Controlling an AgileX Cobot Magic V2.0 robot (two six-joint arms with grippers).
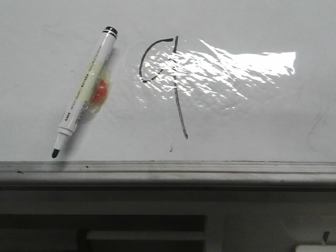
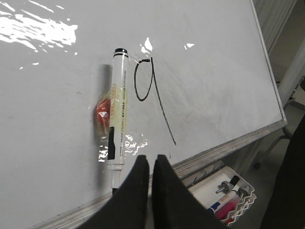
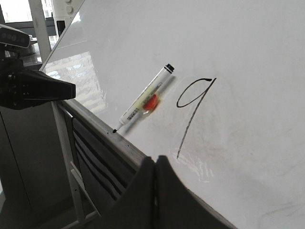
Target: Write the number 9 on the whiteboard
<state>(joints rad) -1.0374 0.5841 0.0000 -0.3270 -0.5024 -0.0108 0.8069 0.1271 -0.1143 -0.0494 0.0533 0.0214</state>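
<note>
The whiteboard (image 1: 252,121) fills the front view, with a wrinkled shiny film patch (image 1: 226,68) and a grey ledge (image 1: 168,170) along its near edge. The number 9 (image 1: 176,79) is drawn in thin black line, an open loop joined to a long slanted stem; it also shows in the left wrist view (image 2: 162,107) and the right wrist view (image 3: 194,119). A white marker (image 1: 86,84) lies uncapped on the board left of the figure, tip toward the ledge. My left gripper (image 2: 150,157) is shut and empty above the ledge near the marker tip. My right gripper (image 3: 156,158) is shut and empty at the ledge below the stem.
A red blob under clear tape (image 1: 100,90) sits beneath the marker's middle. A white tray (image 2: 224,195) with several markers hangs below the ledge. My left arm (image 3: 28,88) shows dark beside the board's edge in the right wrist view.
</note>
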